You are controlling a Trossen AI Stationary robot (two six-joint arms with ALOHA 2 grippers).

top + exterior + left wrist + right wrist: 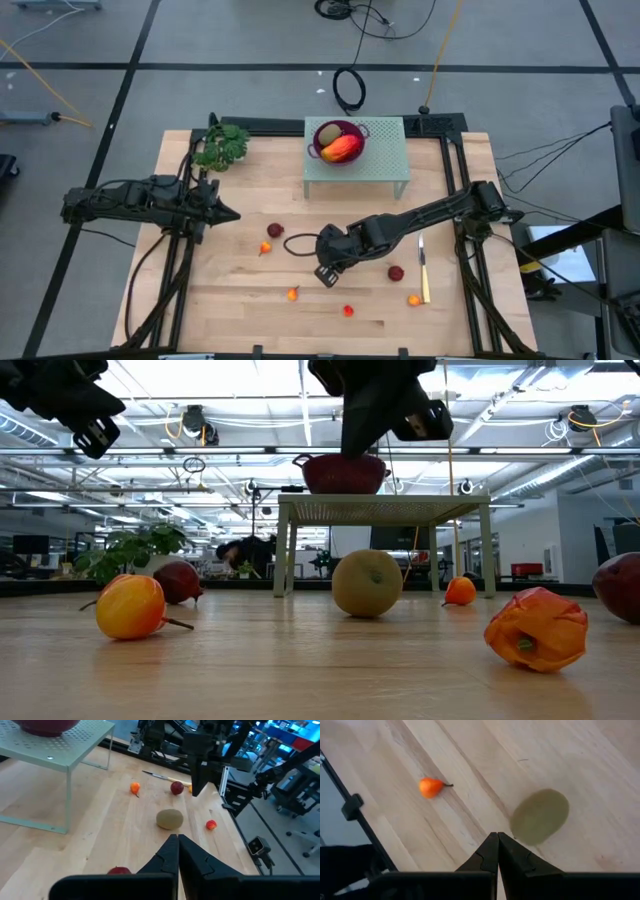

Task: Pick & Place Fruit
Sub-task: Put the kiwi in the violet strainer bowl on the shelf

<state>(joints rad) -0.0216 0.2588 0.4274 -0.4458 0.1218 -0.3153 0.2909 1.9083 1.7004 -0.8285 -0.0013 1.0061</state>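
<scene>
A brown-green kiwi (540,816) lies on the wooden table (230,320), close by my right gripper (497,839). That gripper is shut and holds nothing. It hangs above the table near its middle (325,272) and points steeply down. A small orange fruit (431,787) lies farther off. Small dark red balls (275,231) (396,272) and tiny orange fruits (293,293) (414,299) are scattered over the table. A dark red bowl (340,140) on a pale green stand (385,160) holds a kiwi and an orange-red oval. My left gripper (232,213) waits shut at the left, above the table.
A leafy green sprig (222,147) lies at the far left. A slim yellow-handled knife (424,272) lies right of the right gripper. A black cable (300,243) loops above the table from the right gripper's wrist. Bare wood shows along the near edge.
</scene>
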